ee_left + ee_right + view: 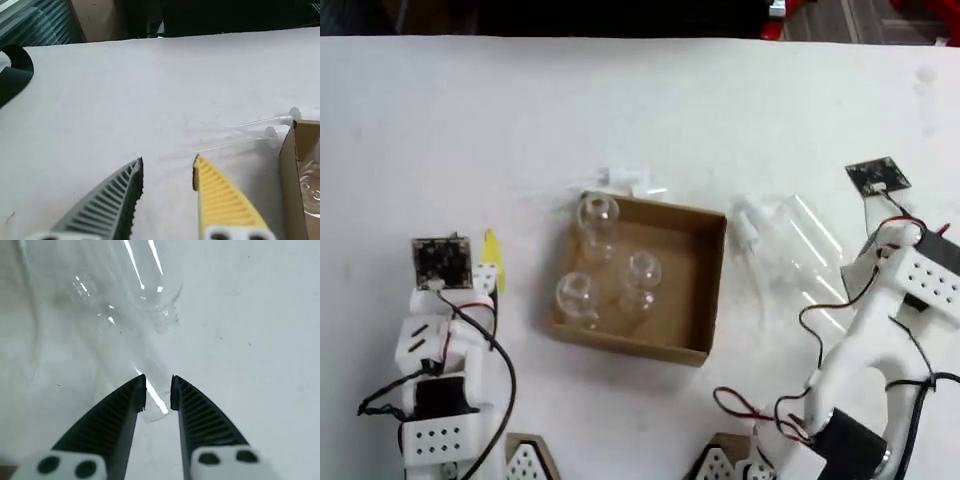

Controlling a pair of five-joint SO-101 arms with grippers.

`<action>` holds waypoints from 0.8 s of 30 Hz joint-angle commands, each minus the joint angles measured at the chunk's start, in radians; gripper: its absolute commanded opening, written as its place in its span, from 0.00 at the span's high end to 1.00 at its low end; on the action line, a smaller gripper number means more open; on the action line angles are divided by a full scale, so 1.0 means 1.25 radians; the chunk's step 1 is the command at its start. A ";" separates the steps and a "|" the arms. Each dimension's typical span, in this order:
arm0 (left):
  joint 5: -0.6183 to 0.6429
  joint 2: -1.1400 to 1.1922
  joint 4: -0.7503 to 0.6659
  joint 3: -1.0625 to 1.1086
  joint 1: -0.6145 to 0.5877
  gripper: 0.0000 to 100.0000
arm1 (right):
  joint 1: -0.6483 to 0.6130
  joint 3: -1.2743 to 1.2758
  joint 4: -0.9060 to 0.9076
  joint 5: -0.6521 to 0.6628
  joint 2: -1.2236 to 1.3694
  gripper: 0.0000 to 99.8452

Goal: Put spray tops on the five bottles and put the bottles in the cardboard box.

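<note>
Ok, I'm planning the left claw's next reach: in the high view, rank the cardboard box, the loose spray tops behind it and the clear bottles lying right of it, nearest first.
From the left claw:
1. cardboard box, just to its right.
2. loose spray tops, behind the box's far wall.
3. clear bottles, beyond the box, farthest right.

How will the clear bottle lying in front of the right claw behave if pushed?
The clear bottle lies on its side on the table, so it will probably roll if nudged. It looks empty and thin-walled, so likely light and quick to skid. Its glossy highlights suggest a slippery grip.
</note>
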 commanded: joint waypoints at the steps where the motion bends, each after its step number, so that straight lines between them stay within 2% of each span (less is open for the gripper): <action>1: -0.016 -0.010 -0.018 -0.006 0.020 0.85 | -0.085 -0.052 0.020 0.016 -0.021 0.93; 6: -0.016 -0.010 -0.020 -0.006 0.002 0.85 | -0.224 -0.055 0.058 0.079 0.006 0.90; 9: -0.015 -0.010 -0.022 -0.007 -0.012 0.85 | -0.256 -0.056 0.060 0.102 0.061 0.85; 24: -0.015 -0.010 -0.022 -0.007 -0.009 0.85 | -0.206 -0.179 0.023 0.117 0.336 0.84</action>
